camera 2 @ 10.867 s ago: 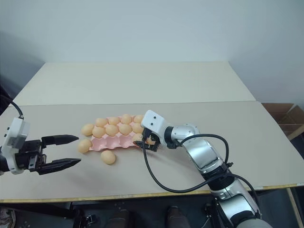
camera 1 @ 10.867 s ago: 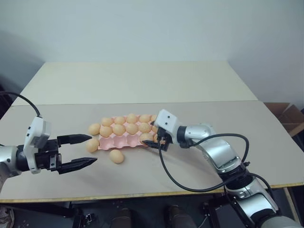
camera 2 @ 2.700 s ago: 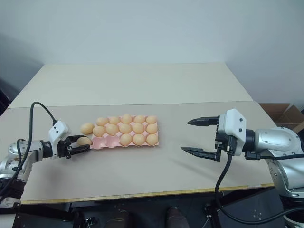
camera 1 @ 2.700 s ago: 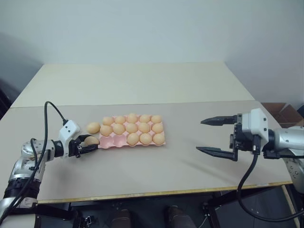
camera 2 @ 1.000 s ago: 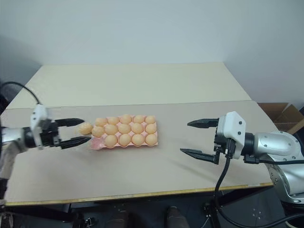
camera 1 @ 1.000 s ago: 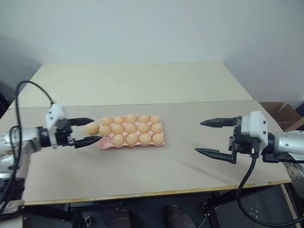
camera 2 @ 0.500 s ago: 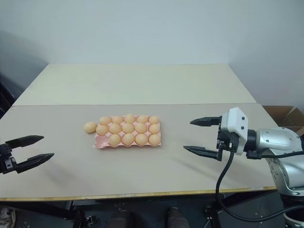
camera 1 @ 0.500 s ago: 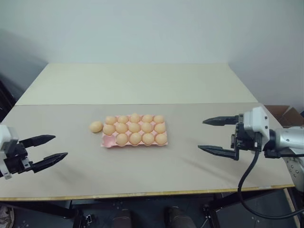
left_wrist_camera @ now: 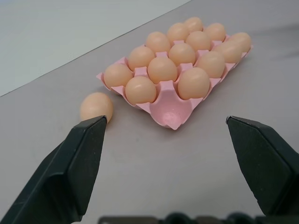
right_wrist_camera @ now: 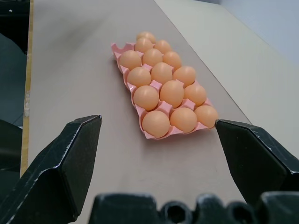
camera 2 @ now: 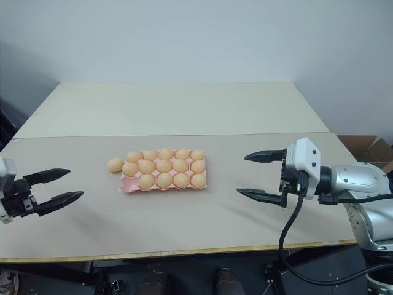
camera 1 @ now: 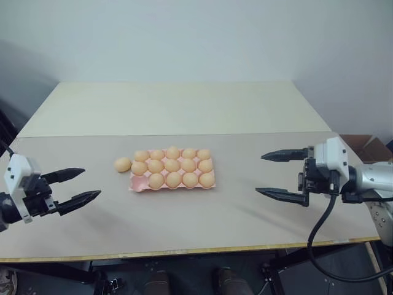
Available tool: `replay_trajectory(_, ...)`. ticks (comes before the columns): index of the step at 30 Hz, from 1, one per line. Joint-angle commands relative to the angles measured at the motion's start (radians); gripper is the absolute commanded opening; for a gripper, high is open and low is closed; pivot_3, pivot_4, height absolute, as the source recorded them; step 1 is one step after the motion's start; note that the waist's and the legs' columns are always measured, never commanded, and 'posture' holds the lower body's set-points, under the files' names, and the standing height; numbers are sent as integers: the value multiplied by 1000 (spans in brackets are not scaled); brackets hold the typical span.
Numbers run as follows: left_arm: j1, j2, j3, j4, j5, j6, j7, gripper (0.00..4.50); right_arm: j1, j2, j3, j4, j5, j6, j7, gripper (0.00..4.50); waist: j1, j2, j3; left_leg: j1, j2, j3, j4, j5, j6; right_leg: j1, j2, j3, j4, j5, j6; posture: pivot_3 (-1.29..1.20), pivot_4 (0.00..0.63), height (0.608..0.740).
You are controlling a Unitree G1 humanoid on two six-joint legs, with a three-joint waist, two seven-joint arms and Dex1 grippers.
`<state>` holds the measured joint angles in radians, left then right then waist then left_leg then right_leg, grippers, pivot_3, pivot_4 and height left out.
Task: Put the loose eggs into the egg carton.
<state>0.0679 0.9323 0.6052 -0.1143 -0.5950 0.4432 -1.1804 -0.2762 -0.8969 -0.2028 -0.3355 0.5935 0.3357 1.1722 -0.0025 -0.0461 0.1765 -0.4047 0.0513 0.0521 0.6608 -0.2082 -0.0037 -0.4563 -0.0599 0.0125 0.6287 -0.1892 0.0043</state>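
The pink egg carton (camera 1: 172,172) sits mid-table, fourteen of its fifteen cups filled with tan eggs; its near-left corner cup (left_wrist_camera: 171,110) is empty. One loose egg (camera 1: 123,164) lies just beside the carton at nine o'clock. The left gripper (camera 1: 81,185) and right gripper (camera 1: 271,174) hover wide open, holding nothing, well apart from it. The table (camera 1: 184,215) is beige, backed by a pale wall.

lab-like test room: bare beige tables (camera 1: 184,104), plain white wall (camera 1: 196,37), cardboard box (camera 1: 368,147) at side.
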Motion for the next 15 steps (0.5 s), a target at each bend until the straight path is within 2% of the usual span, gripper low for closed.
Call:
replay_trajectory(1,-46,1,-14,23,-3,-13,25,4453,-8,-4,-32,-30,17,-5,-14,4500,0,0,0,0,0,0,0,0,0,0,0,0,0,0,0,0,150,740)
replay_trajectory(7,-253,-43,-172,175,121,-59,170,4453,-47,28,-25,-28,49,11,-45,4500,8,0,0,0,0,0,0,0,0,1,0,0,0,1,1,0,150,740)
replay_trajectory(15,-507,-96,-345,474,240,-161,180,4453,-66,25,-46,-41,101,46,-48,4500,10,-1,0,-1,-1,0,0,0,0,1,0,0,0,4,6,0,150,740)
